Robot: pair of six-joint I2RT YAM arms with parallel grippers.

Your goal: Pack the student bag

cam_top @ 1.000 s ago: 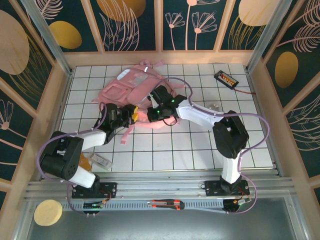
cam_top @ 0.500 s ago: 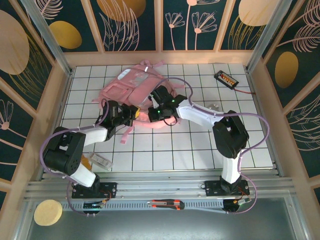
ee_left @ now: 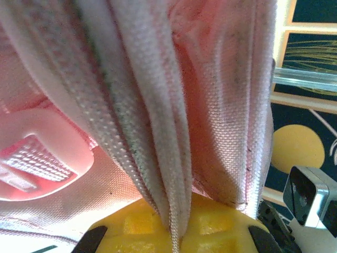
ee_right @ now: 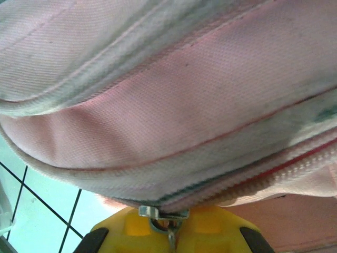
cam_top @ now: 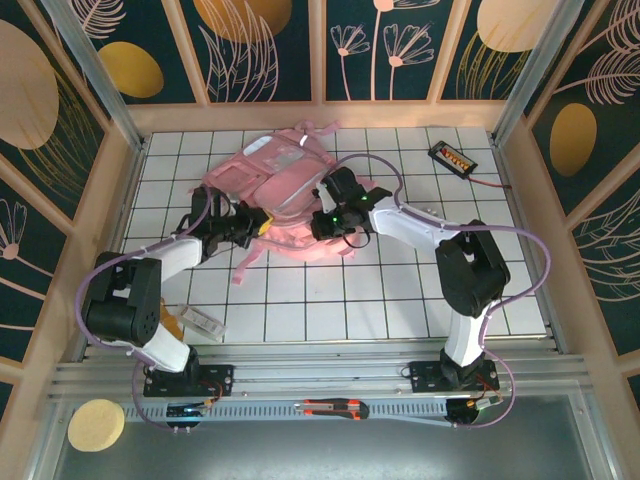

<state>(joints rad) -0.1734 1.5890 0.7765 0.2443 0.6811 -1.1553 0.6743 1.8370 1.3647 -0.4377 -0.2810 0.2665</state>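
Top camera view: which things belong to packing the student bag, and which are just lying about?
Part of the job:
- student bag
- left gripper, shut on the bag's fabric
- right gripper, shut on the zipper pull

Lying about:
- black device with a red wire
- utility knife
- yellow disc
- clear plastic piece

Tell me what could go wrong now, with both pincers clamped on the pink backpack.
1. The right pincer pinches only the small metal zipper pull; a hard tug could make it slip out.
2. The left pincer grips a thin fold of the student bag; the fabric may slide free, or the zipper may snag on it.
3. A loose strap lies beside the left arm and could catch on it.
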